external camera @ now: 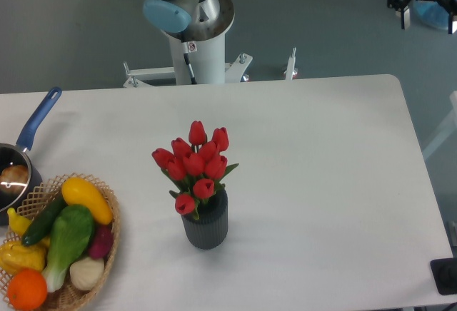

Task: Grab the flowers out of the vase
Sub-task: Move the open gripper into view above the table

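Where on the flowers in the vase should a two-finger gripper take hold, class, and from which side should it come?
Probably low on the bunch, where the flowers narrow into the vase, coming in from the side. The buds spread wide and look easily crushed, and the stems are mostly hidden inside. The bunch stands nearly upright, so it should lift straight up. The gripper is in view.
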